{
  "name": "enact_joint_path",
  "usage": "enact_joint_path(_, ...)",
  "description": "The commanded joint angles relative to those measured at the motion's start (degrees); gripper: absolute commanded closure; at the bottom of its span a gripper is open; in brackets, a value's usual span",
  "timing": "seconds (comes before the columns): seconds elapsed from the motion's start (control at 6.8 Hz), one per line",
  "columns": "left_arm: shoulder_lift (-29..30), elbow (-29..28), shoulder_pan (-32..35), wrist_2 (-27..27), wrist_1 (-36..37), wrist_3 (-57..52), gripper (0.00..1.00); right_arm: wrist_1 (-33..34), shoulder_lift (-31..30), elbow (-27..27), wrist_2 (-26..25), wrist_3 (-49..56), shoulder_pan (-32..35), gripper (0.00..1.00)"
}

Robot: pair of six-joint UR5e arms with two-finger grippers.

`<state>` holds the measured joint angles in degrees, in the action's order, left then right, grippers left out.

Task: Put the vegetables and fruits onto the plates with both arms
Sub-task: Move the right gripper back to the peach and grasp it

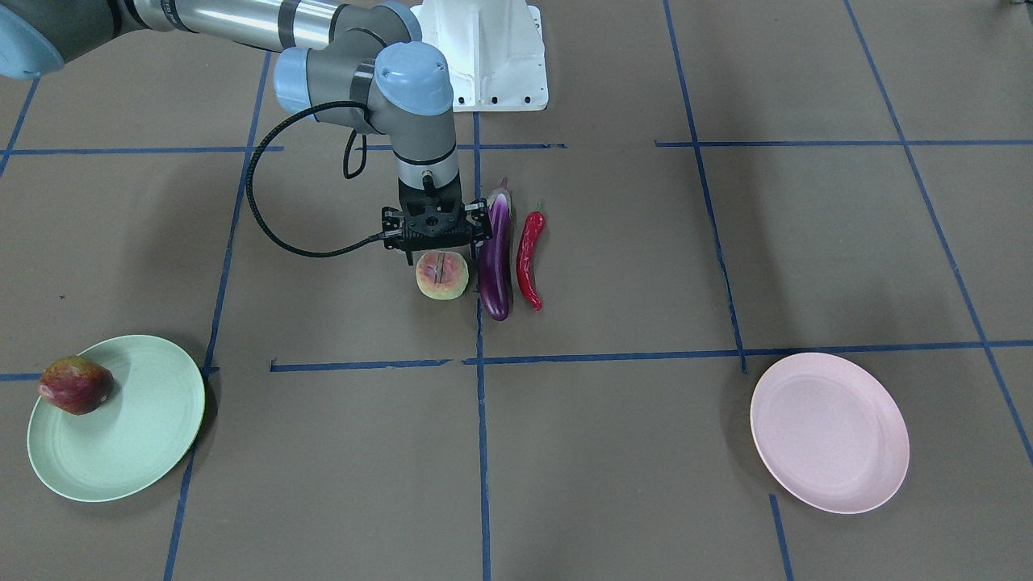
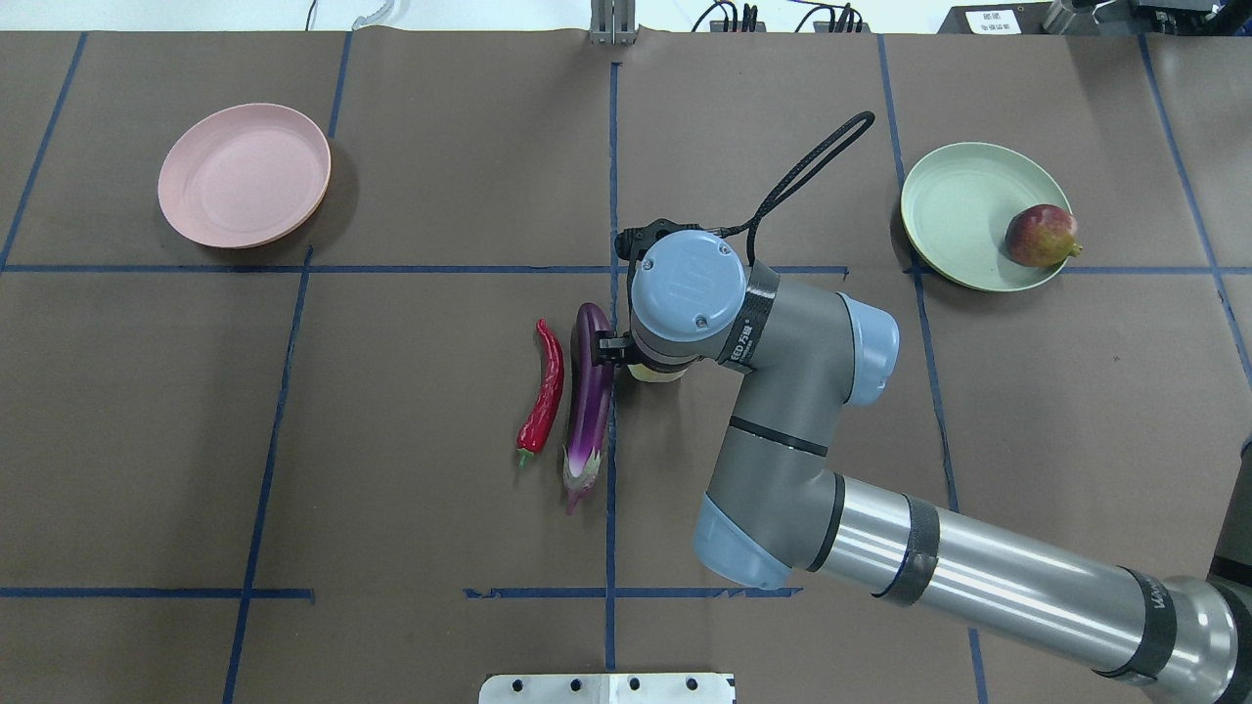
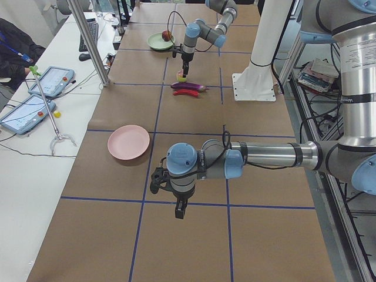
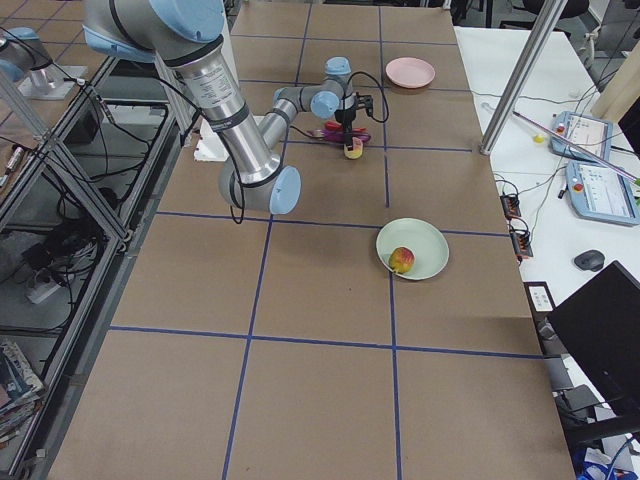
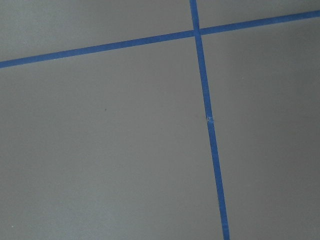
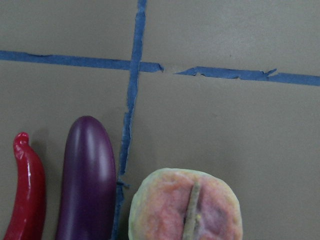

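Note:
My right gripper [image 1: 438, 252] hangs open just above the pale pink-green peach [image 1: 441, 276], pointing straight down. It holds nothing. The peach also fills the bottom of the right wrist view [image 6: 185, 207]. The purple eggplant [image 1: 496, 258] lies right beside the peach, and the red chili [image 1: 529, 258] lies beside the eggplant. The dark red-yellow pomegranate [image 1: 75, 386] sits on the mint green plate [image 1: 137, 440]. The pink plate [image 1: 831, 432] holds nothing. My left gripper [image 3: 179, 210] hangs over bare table near the pink plate [image 3: 128, 142]; it is open.
The white base block [image 1: 492, 56] stands at the robot's edge of the table. Blue tape lines cross the brown table top. In the exterior left view a side table with tablets [image 3: 44, 82] and a metal post [image 3: 88, 41] stand beyond the table's edge.

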<state>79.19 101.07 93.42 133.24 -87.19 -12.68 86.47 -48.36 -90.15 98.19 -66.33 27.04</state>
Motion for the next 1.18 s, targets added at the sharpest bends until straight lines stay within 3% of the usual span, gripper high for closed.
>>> enact_joint_path(0.0, 0.00, -0.17, 0.01, 0.00, 0.00, -0.07, 0.00, 0.10, -0.16, 1.11, -1.06, -0.03, -0.94, 0.00)
enact_joint_path(0.15, 0.00, -0.34, 0.01, 0.00, 0.00, 0.02, 0.00, 0.01, 0.01, 1.63, -1.07, -0.03, -1.03, 0.02)
enact_joint_path(0.29, 0.00, -0.52, -0.08, 0.00, 0.00, -0.07, 0.00, 0.01, 0.89, 1.90, -0.98, 0.06, -0.85, 0.26)
enact_joint_path(0.44, 0.00, -0.61, 0.00, 0.00, 0.00, -0.07, 0.00, 0.01, 1.77, 1.90, -0.98, 0.32, -0.33, 0.30)
enact_joint_path(0.59, 0.00, -0.61, 0.01, 0.00, 0.00, -0.07, 0.00, 0.01, 1.69, 1.99, -0.98, 0.85, -0.15, 0.23)
enact_joint_path(0.74, 0.00, -0.61, 0.01, 0.00, 0.00, -0.07, 0.00, -0.07, 1.69, 2.34, -1.07, 0.94, 0.03, 0.26)
enact_joint_path(0.88, 0.00, -0.61, 0.01, 0.00, 0.00, -0.07, 0.00, -0.16, 1.77, 2.26, -1.07, 0.94, 0.38, 0.72)
enact_joint_path(1.03, 0.00, -0.61, 0.01, 0.00, 0.00, -0.07, 0.00, -0.16, 1.95, 2.08, -0.72, 1.11, 2.21, 0.98)
